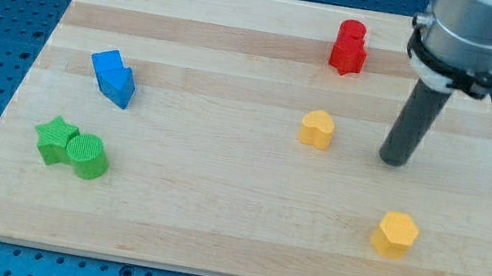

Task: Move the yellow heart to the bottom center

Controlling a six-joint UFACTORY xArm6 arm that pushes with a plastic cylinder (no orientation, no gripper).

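The yellow heart (317, 128) lies right of the board's middle. My tip (392, 161) rests on the board to the heart's right, a short gap away and not touching it. A second yellow block, roughly hexagonal (396, 234), lies toward the view's bottom right, below my tip.
A red block (348, 47), shape unclear, sits near the top edge above the heart. A blue block (113, 76) lies at the left. A green star (53, 140) touches a green cylinder (88, 156) at the lower left. The wooden board (209, 233) ends on all sides in view.
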